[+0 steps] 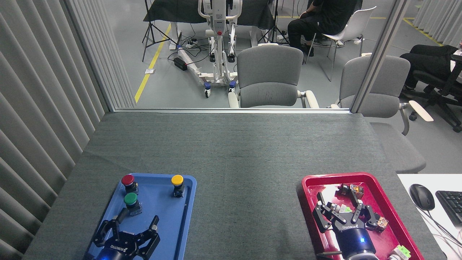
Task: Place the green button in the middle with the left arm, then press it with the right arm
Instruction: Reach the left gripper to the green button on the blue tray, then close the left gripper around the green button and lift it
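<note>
Here the green button stands upright, cap uppermost.

A blue tray lies under the left gripper, holding a red button and a yellow button ahead of it. A red tray under the right gripper holds small parts. Right of it sit a mouse and a keyboard. Two grey chairs stand beyond the desk.
</note>
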